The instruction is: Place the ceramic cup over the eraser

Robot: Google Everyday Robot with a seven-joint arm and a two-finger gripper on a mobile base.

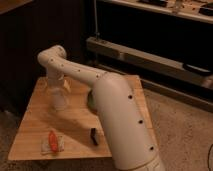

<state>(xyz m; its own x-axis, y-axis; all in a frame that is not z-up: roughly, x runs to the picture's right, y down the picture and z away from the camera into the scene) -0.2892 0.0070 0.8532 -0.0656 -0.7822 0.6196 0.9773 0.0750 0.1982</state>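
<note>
- The white cup (60,99) is at the far left part of the bench (75,125), right under the end effector (58,87), which comes down on it from above off the bent arm (115,115).
- I cannot tell how far open the end effector is, nor whether it really has hold of the white cup or only sits on top of it; the two run together from where I stand.
- The eraser (93,136), a small dark block, lies near the front edge of the bench, well apart from the white cup and close beside the thick part of the arm.
- A green dish (91,101) shows half hidden behind the arm, between the white cup and the eraser, off to the right.
- An orange thing (52,141) on a pale wrapper lies at the front left.
- If the hold is weak, I reckon the white cup may slip or tip on the way over.
- The carry could clip the green dish.
- The eraser is small; a slightly off drop would land the rim on it and leave the white cup tilted, or knock the eraser aside.
- The arm itself may block the view of the eraser.
</note>
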